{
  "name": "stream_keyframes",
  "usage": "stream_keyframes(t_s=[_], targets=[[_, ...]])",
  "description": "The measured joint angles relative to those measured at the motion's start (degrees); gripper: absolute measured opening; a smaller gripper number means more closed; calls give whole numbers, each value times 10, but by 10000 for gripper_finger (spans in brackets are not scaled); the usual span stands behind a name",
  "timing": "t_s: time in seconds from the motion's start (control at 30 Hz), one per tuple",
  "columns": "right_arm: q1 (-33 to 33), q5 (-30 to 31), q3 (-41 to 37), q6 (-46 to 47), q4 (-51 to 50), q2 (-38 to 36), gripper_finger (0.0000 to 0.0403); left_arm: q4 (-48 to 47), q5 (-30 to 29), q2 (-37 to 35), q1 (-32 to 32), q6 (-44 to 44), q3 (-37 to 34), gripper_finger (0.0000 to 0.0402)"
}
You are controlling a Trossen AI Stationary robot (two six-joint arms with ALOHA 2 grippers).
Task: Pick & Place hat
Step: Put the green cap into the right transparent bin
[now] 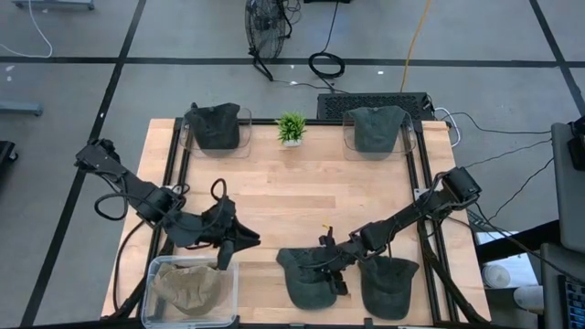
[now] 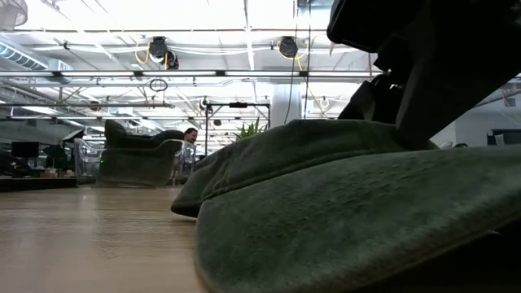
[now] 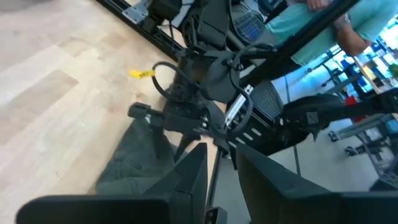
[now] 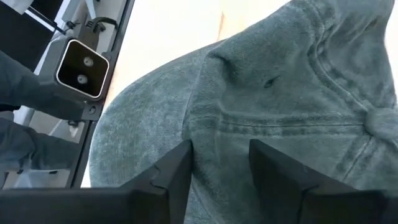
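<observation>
Two dark green caps lie flat near the table's near edge: one (image 1: pixel 302 279) in the middle, the other (image 1: pixel 390 288) to its right. My right gripper (image 1: pixel 334 270) is open and low over the middle cap's right side. In the right wrist view its fingers (image 4: pixel 177 168) stand on either side of a patch of the cap's crown (image 4: pixel 280 93). The low view shows that cap (image 2: pixel 350 203) close up, with the right arm above it. My left gripper (image 1: pixel 247 239) is only slightly open, left of the middle cap and pointing toward it (image 3: pixel 137 155). My right gripper comes at the middle cap's crown (image 4: pixel 221 124) from above at a slant, with the fingers apart over the cloth. The fingertips are in the wrist view, right against the cap. The cap lies flat on the table.
A clear bin (image 1: pixel 189 291) at the near left corner holds a tan hat. Two clear bins at the far edge each hold a dark cap (image 1: pixel 215 126) (image 1: pixel 377 128), with a small green plant (image 1: pixel 292 128) between them. Black rails frame the table's sides. Bare wood lies mid-table.
</observation>
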Motion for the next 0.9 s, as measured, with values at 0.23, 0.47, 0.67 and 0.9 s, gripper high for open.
stream_keyframes(t_s=[0.23,0.47,0.67,0.9], targets=[[0,-1,0,8,-1,0,108,0,-11,0,-3,7,0,93],[-1,2,0,47,3,0,50,-1,-11,0,-3,16,0,93],[-2,14,-1,47,4,-5,9,-5,-11,0,-3,31,0,93],[-17,34,-1,16,-22,-46,3,-6,-11,0,-2,47,0,93]])
